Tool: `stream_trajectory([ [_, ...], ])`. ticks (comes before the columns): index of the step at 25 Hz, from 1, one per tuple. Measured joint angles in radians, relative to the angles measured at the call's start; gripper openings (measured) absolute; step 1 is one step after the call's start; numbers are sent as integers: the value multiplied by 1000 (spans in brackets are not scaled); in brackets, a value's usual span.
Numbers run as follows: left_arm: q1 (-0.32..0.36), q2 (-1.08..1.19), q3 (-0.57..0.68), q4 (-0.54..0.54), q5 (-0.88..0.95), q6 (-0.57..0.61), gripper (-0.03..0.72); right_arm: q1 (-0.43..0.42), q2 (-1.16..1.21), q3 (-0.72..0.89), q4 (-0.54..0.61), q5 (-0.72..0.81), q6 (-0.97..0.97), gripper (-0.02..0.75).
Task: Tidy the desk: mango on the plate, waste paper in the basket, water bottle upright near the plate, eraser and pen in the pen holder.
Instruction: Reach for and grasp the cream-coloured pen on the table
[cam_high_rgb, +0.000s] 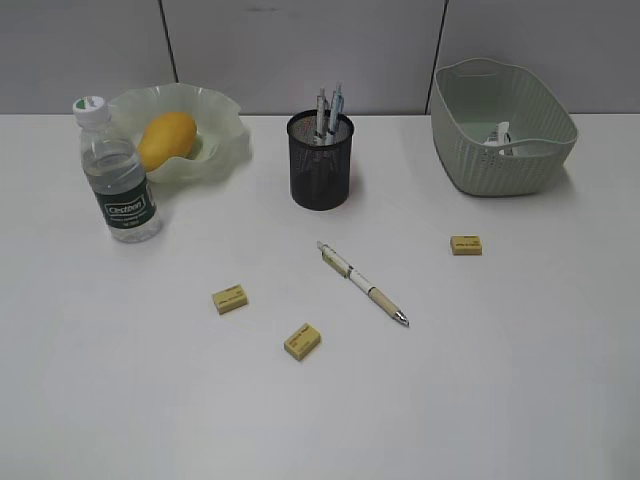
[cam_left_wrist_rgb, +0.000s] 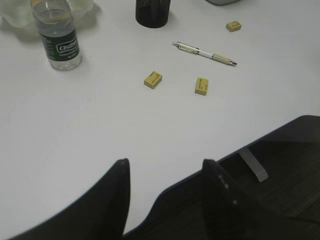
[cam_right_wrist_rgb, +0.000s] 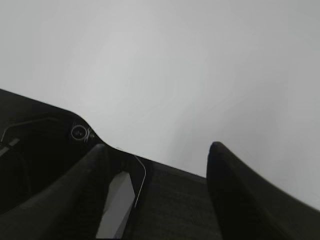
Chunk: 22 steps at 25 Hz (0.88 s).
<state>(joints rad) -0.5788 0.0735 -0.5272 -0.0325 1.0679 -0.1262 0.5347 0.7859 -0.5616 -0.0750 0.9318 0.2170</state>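
On the white desk (cam_high_rgb: 520, 390) the mango (cam_high_rgb: 168, 138) lies in the wavy green plate (cam_high_rgb: 228, 122). The water bottle (cam_high_rgb: 118, 180) stands upright beside the plate. A pen (cam_high_rgb: 362, 283) lies loose at mid-desk among three yellow erasers (cam_high_rgb: 230, 299), (cam_high_rgb: 302, 341), (cam_high_rgb: 466, 245). The black mesh pen holder (cam_high_rgb: 321, 160) has pens standing in it. Waste paper (cam_high_rgb: 500, 135) shows inside the basket (cam_high_rgb: 503, 150). Neither arm appears in the exterior view. My left gripper (cam_left_wrist_rgb: 166, 167) is open and empty over the desk's near edge, far from the erasers (cam_left_wrist_rgb: 153, 80), (cam_left_wrist_rgb: 201, 86). My right gripper (cam_right_wrist_rgb: 159, 149) is open and empty.
A dark surface (cam_left_wrist_rgb: 280, 190) lies below the desk's near edge under both grippers, also dark (cam_right_wrist_rgb: 190, 205) in the right wrist view. A grey panelled wall (cam_high_rgb: 300, 50) runs behind the desk. The left wrist view also shows the bottle (cam_left_wrist_rgb: 59, 37), the pen (cam_left_wrist_rgb: 204, 53) and the holder (cam_left_wrist_rgb: 152, 12).
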Motion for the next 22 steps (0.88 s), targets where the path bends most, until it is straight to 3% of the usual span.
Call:
stream_trajectory([
  [9, 0, 0, 0, 0, 0, 0, 354, 0, 530, -215, 43, -121, -180, 491],
  [22, 0, 0, 0, 0, 0, 0, 300, 0, 1025, -729, 51, -6, -340, 491],
])
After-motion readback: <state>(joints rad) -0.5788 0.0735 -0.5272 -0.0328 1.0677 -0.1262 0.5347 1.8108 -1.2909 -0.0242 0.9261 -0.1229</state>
